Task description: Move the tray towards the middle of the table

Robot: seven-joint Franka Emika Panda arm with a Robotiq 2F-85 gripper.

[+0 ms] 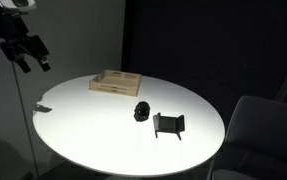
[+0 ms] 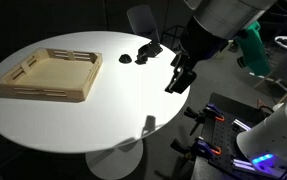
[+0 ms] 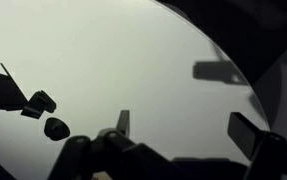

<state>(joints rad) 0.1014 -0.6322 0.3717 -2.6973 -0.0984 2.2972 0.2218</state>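
The light-wood tray (image 1: 115, 83) sits near the far edge of the round white table (image 1: 93, 125); it also shows at the left of the table in an exterior view (image 2: 49, 75). My gripper (image 1: 31, 55) hangs high above the table's edge, away from the tray, and shows in an exterior view (image 2: 181, 75) over the right rim. In the wrist view the gripper (image 3: 186, 125) is open and empty, with bare white table between the fingers. A small bit of the tray shows at the bottom edge of the wrist view.
A small black roundish object (image 1: 140, 111) and a black stand-like bracket (image 1: 169, 124) lie near the table's middle; both show in the wrist view (image 3: 55, 127) (image 3: 13, 92). A grey chair (image 1: 258, 125) stands beside the table. Equipment with cables (image 2: 238, 130) sits by the robot base.
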